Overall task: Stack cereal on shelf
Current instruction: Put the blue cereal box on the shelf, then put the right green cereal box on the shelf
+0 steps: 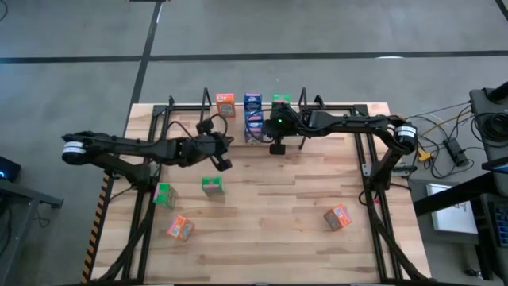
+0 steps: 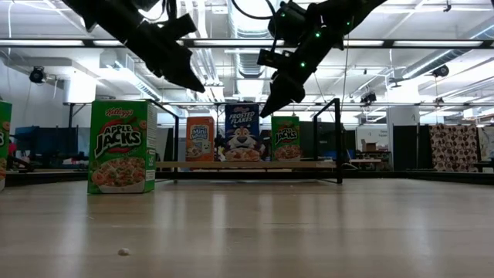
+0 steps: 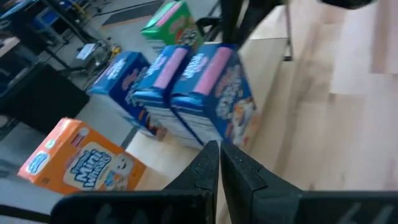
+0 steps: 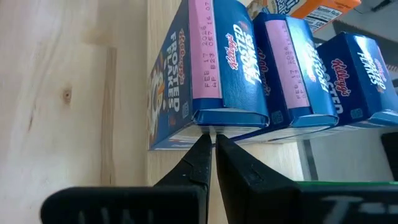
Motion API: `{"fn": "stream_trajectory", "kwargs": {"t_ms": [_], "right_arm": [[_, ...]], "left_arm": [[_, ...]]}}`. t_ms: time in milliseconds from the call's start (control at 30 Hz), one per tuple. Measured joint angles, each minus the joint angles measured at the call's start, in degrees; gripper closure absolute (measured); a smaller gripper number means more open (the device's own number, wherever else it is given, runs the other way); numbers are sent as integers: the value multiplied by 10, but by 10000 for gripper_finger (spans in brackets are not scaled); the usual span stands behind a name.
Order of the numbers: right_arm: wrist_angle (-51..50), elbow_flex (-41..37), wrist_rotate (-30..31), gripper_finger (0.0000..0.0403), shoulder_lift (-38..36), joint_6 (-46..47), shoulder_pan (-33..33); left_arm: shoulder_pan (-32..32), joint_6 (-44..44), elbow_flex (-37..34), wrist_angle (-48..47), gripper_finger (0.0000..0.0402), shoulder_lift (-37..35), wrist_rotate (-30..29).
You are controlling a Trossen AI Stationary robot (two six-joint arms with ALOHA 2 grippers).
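The shelf [image 1: 190, 105] stands at the table's far edge. On it stand an orange cereal box [image 1: 225, 103], three blue ones [image 1: 254, 117] in a row one behind another, and a green one [image 1: 280, 101]. My right gripper [image 1: 278, 148] is shut, with its tips at the nearest blue box [image 4: 205, 68]. My left gripper [image 1: 225, 164] is shut in the air, left of and nearer than the shelf, and points at the blue boxes [image 3: 211, 87]. Two green boxes [image 1: 212, 186] [image 1: 164, 195] and two orange ones [image 1: 180, 228] [image 1: 339, 216] rest on the table. My right gripper's shut fingertips [image 4: 202, 149] come slanting down from the right side to the top right edge [image 4: 214, 118] of the nearest blue box. I cannot tell whether they touch it.
The table's black frame rails [image 1: 369, 159] run along both sides. The loose green box [image 2: 122, 147] stands upright at the near left. Bare wood [image 1: 270, 214] lies between the loose boxes in the middle of the table.
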Motion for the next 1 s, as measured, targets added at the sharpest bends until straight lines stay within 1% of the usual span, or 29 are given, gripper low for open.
{"fn": "stream_trajectory", "kwargs": {"t_ms": [133, 267, 500, 633, 800, 900, 1000], "right_arm": [[0, 0, 5, 390, 0, -3, 0], [-11, 0, 45, 390, -7, -10, 0], [-35, 0, 46, 390, -30, -1, 0], [-36, 0, 45, 390, -40, 4, -4], [-70, 0, 45, 390, -60, 22, -3], [-100, 0, 43, 390, -78, 45, 6], [-123, -2, 38, 390, -98, 61, 24]], "left_arm": [[12, -2, -4, 14, 401, 0, -1], [12, -2, -4, 16, 401, 0, -1], [12, -3, -4, 15, 402, 0, 18], [12, -13, -4, 14, 401, 0, 19], [11, -24, -4, 0, 401, 0, 20], [10, -39, -4, -7, 401, 0, 40], [3, -48, -4, -7, 401, -3, 81]]}}
